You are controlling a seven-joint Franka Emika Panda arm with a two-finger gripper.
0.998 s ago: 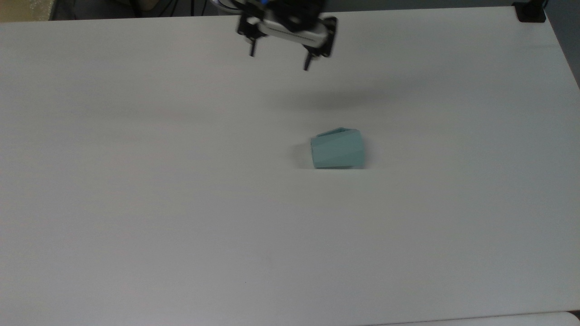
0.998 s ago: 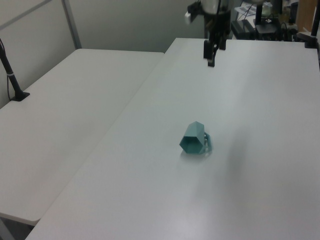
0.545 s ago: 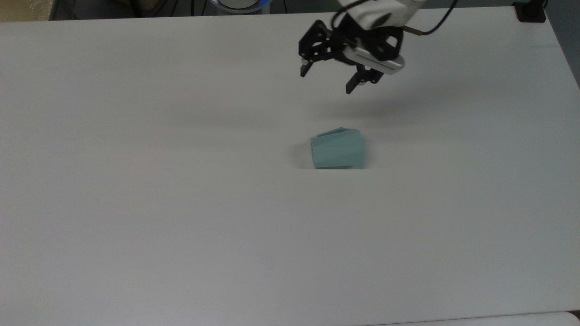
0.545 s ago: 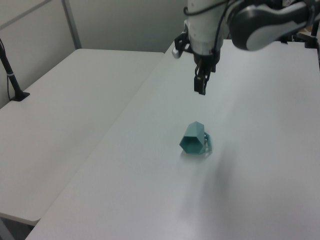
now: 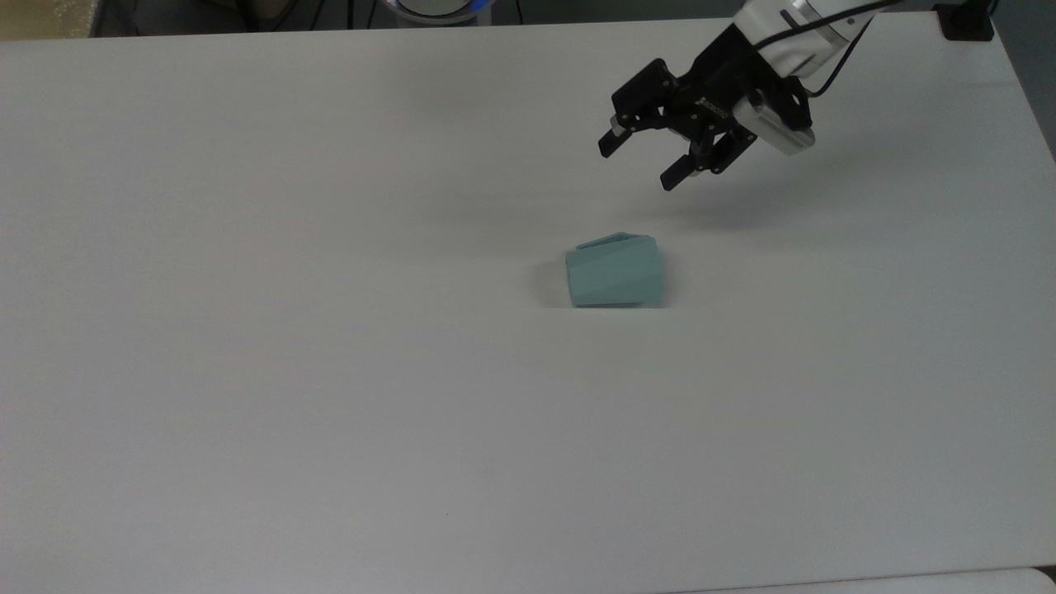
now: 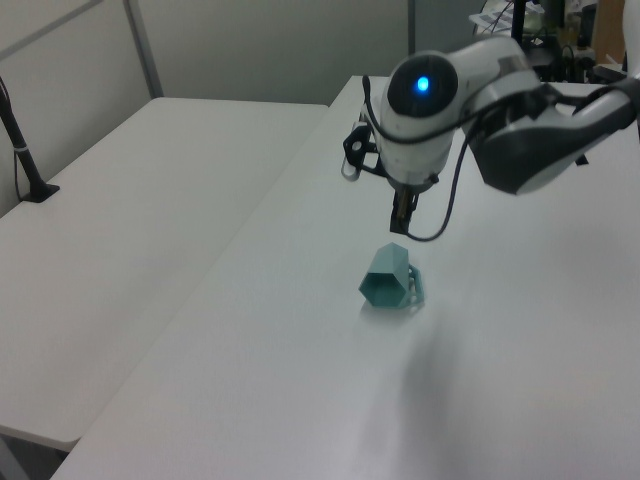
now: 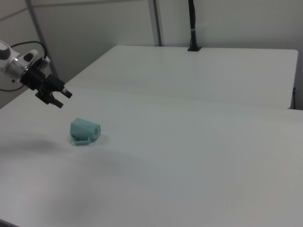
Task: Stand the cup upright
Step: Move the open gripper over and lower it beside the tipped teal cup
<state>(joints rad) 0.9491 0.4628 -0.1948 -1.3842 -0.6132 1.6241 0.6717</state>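
You are holding the pincer (image 5: 637,165) wide and empty above the table (image 5: 247,371). The cup (image 5: 615,272) is lying on its side just below-left of it in the top view, axis left-right, untouched.

Top view: high, steep down; left, right views: oblique, opposite sides; all share table (image 5: 330,371).

Pale teal on plain white, with black and white above.
The cup (image 5: 615,279) was a uniform pale teal; the table (image 5: 330,371) was plain white, unpatterned. The gripper (image 5: 639,165) was black, the arm (image 6: 520,130) white and grey with a blue light.
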